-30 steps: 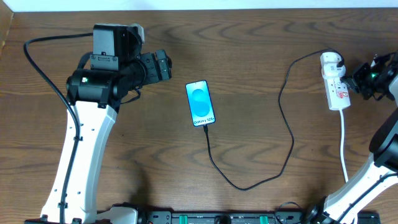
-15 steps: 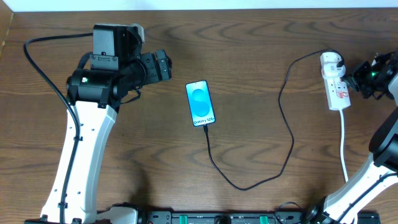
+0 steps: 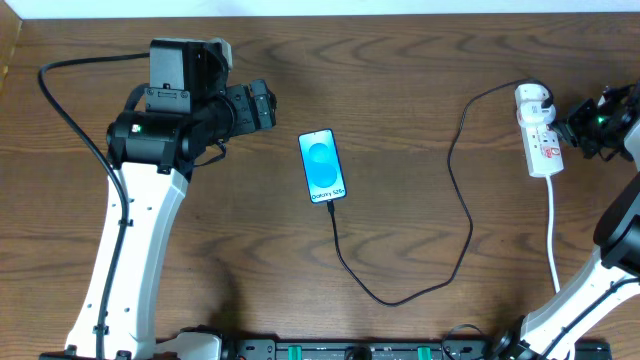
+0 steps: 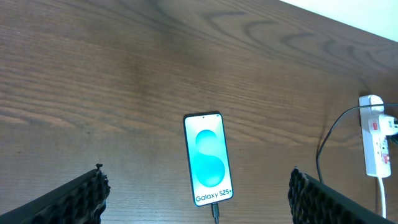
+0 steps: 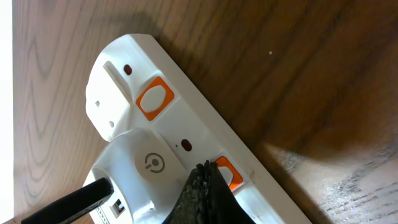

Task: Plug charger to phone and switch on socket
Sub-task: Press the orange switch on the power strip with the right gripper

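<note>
Near the middle of the wooden table (image 3: 400, 60), flat and screen up: the phone (image 3: 322, 167), blue-teal face lit, "Galaxy" lettering at the end toward the robot. Running into that same end, the tip of the charger (image 3: 471, 230): thin black cable looping toward the table's near edge, then swinging up to the white adapter (image 3: 533, 97), seated on the socket (image 3: 545, 150) near its far end. Socket at the right side of the table, well apart from the phone, thick white cord (image 3: 552, 230) trailing toward the robot.

Left gripper (image 3: 266, 105) hovering just left of the phone, touching nothing; fingers (image 4: 74, 199) spread wide at either edge of the wrist view (phone framed between them).

Right gripper (image 5: 206, 186) pinched fully together, clamped on nothing, tip down at the second orange switch (image 5: 227, 171) beside the adapter; seemingly in contact, though hard to confirm from this angle. Other orange switch (image 5: 155, 98) uncovered.
</note>
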Available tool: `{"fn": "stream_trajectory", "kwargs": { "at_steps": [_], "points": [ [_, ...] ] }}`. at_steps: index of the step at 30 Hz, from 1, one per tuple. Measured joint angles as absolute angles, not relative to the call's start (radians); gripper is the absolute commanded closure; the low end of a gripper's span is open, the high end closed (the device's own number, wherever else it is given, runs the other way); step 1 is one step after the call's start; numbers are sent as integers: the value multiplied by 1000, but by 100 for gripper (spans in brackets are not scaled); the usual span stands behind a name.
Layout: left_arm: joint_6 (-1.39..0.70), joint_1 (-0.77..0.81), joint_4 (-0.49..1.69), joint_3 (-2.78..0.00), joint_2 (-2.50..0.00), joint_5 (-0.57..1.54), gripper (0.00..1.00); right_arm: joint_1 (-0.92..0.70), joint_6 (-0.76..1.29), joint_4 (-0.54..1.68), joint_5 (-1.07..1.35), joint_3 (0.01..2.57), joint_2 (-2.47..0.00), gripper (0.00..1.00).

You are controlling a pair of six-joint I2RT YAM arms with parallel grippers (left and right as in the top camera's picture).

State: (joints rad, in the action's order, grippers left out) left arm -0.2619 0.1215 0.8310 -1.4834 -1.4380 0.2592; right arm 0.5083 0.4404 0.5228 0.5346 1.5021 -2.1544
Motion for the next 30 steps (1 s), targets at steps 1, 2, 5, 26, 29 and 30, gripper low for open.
{"fn": "stream_trajectory", "kwargs": {
  "at_steps": [1,2,5,26,29,30],
  "points": [
    [-262,121,831,-1483,-1438,259,6,508,440,521,535,1502,-2157,99],
    [-262,121,831,-1483,-1438,259,6,509,440,515,537,1502,-2160,99],
    [-262,121,831,-1483,-1438,259,6,511,440,508,546,1503,-2168,99],
    [-262,121,831,-1483,-1438,259,6,512,456,576,574,1514,-2168,99],
    [-262,121,831,-1483,-1438,259,6,511,463,577,570,1515,-2167,99],
    [-262,121,831,-1483,-1438,259,6,513,463,579,569,1515,-2165,99]
  ]
}}
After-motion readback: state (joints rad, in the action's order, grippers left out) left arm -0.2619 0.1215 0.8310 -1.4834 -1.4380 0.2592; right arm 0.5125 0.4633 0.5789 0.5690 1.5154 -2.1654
